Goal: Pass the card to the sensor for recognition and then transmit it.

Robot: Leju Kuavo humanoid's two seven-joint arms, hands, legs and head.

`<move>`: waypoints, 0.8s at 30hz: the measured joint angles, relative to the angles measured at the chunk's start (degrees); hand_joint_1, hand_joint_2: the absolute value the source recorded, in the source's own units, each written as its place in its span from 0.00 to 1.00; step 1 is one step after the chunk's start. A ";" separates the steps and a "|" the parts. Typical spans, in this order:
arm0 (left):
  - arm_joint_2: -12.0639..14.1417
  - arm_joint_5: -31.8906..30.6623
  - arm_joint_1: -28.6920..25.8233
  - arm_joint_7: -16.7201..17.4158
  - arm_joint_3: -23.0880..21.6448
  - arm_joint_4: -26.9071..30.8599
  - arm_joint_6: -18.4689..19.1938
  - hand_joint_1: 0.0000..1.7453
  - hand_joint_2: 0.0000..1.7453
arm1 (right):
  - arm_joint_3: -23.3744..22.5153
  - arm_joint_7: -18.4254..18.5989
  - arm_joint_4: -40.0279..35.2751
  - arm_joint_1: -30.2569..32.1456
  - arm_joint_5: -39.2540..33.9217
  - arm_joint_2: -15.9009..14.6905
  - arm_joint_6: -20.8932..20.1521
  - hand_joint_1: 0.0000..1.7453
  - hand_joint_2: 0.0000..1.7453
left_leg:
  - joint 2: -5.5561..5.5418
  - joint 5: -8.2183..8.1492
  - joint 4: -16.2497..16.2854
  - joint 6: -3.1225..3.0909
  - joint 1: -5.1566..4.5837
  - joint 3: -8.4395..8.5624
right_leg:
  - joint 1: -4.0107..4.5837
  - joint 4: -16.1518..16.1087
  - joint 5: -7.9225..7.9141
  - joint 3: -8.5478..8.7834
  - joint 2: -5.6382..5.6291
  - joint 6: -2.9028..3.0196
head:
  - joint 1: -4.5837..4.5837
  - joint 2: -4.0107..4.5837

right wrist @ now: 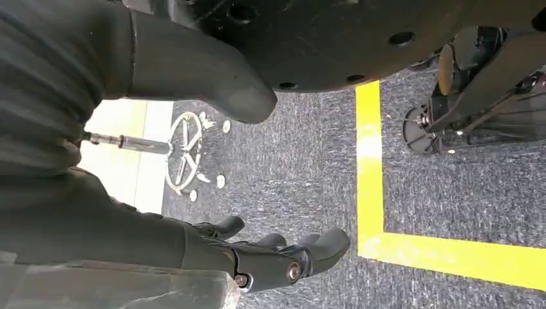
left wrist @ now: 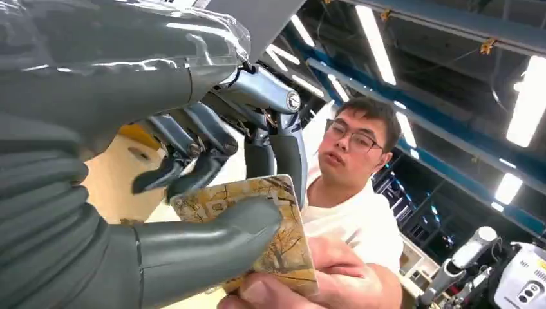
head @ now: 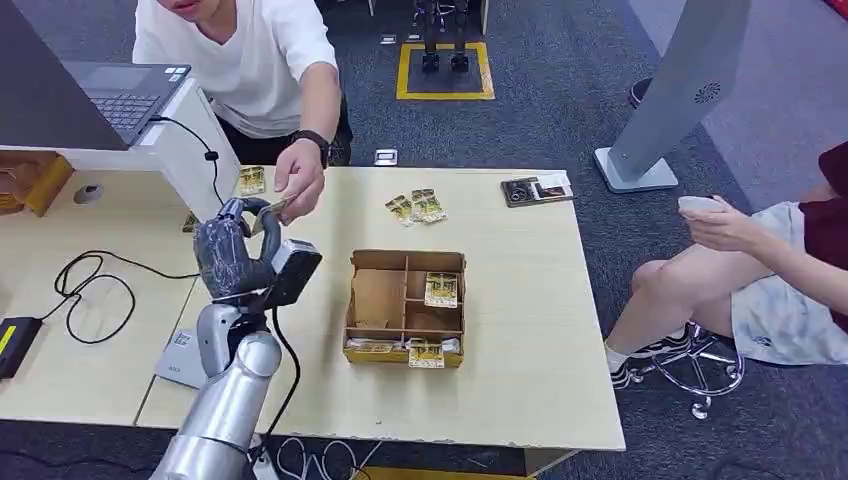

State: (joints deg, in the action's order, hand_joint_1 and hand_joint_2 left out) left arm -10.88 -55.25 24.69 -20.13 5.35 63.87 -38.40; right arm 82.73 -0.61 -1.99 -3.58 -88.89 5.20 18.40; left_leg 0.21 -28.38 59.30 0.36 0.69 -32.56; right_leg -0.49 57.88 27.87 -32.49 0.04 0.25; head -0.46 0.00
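**Card held between the robot's left hand and a person's hand over the table**

Head view: the left hand (head: pixel 232 252) is raised above the left part of the light wooden table (head: pixel 520 300), on the end of its silver arm. Its fingers are closed on a card (head: pixel 268 213), the thumb pressing one face and the darker fingers behind the other. A person in a white T-shirt (head: pixel 255 60), leaning in from the far side of the table, has a hand (head: pixel 300 180) on the same card; a dark watch is on that wrist.

Left wrist view: the card (left wrist: pixel 283 248) bears a yellow-brown tree pattern. The grey thumb (left wrist: pixel 212 238) lies across its face, and the person's fingers (left wrist: pixel 328 270) grip its lower edge, so both hold it at once.

Right wrist view: the right hand (right wrist: pixel 283 257) hangs over dark grey carpet beside a yellow floor line (right wrist: pixel 370 161). Its fingers are loosely curled, slightly apart, and hold nothing.

On the table, a cardboard divider box (head: pixel 405 307) stands near the centre, with cards in some of its compartments. Further cards (head: pixel 416 207) lie loose near the far edge, and one more (head: pixel 251 180) lies just beside the person's hand. A grey flat device (head: pixel 182 360) lies at the near left, by the robot's arm. A laptop (head: pixel 125 95) stands on a raised stand at the far left. A second, seated person (head: pixel 760 270) is to the right of the table.
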 joint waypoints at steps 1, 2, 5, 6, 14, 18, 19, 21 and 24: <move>0.00 0.52 0.00 -0.11 0.00 -0.07 0.00 0.00 1.00 | 0.00 -0.04 0.00 0.00 -0.02 0.00 0.02 0.00 1.00 | 0.00 0.00 0.00 0.00 0.00 0.00 | 0.00 0.00 0.00 0.00 0.00 0.00 | 0.00 0.00; 0.00 1.02 0.00 -0.24 0.00 -0.07 0.00 0.00 1.00 | 0.00 -0.09 0.00 0.00 -0.02 0.00 0.02 0.00 1.00 | 0.00 0.00 0.00 0.00 0.00 0.00 | 0.00 0.00 0.00 0.00 0.00 0.00 | 0.00 0.00; -0.04 2.18 -0.01 -0.54 0.00 -0.07 0.00 0.00 1.00 | 0.00 -0.26 0.00 0.01 -0.04 0.00 0.04 0.00 1.00 | 0.00 0.00 0.00 0.00 0.00 -0.01 | 0.00 0.00 0.00 0.00 0.00 0.00 | 0.00 0.00; -0.04 2.78 -0.01 -0.81 0.00 -0.07 0.00 0.00 1.00 | 0.00 -0.31 0.00 0.01 -0.07 0.00 0.07 0.00 1.00 | 0.00 0.00 0.00 0.00 0.00 -0.01 | 0.00 0.00 0.00 0.00 0.00 0.00 | 0.00 0.00; 0.00 8.02 -1.11 -3.26 0.13 0.42 -0.02 0.00 1.00 | 0.00 -0.50 0.02 0.02 -0.15 0.02 0.20 0.00 1.00 | -0.01 0.00 0.00 0.00 0.00 -0.02 | 0.00 0.00 0.00 0.00 0.01 0.00 | 0.00 0.00; 0.07 9.70 -2.54 -4.13 0.13 1.73 -0.02 0.00 1.00 | 0.00 -0.50 0.02 0.02 -0.15 0.02 0.22 0.00 1.00 | -0.01 0.00 0.00 0.00 0.00 -0.03 | 0.00 0.00 0.01 0.00 0.01 -0.01 | 0.00 0.00; 0.09 10.14 -3.01 -4.43 0.13 2.30 -0.02 0.00 1.00 | 0.00 -0.50 0.04 0.03 -0.15 0.02 0.22 0.00 1.00 | -0.01 0.00 -0.01 0.00 0.00 -0.03 | 0.00 0.00 0.01 0.00 0.01 -0.01 | 0.00 0.00; 0.11 11.26 -3.89 -5.07 0.13 3.39 -0.02 0.00 1.00 | -0.02 -0.52 0.04 0.03 -0.15 0.02 0.24 0.00 1.00 | -0.01 0.00 -0.01 0.00 0.00 -0.03 | 0.00 0.00 0.01 0.00 0.01 -0.01 | 0.02 0.00; 0.22 12.43 -5.73 -6.23 0.13 5.67 -0.02 0.00 1.00 | -0.02 -0.61 0.04 0.07 -0.15 0.02 0.28 0.00 1.00 | 0.00 0.00 -0.01 0.00 0.00 -0.02 | 0.00 0.00 0.01 0.00 0.01 -0.01 | 0.00 0.00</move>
State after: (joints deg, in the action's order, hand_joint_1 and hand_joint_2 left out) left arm -10.67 -42.82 18.96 -26.36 5.49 69.53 -38.42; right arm 82.71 -1.22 -1.95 -3.51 -89.05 5.22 18.69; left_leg 0.21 -28.38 59.29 0.36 0.69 -32.58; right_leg -0.49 57.88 27.88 -32.49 0.05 0.24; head -0.46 0.00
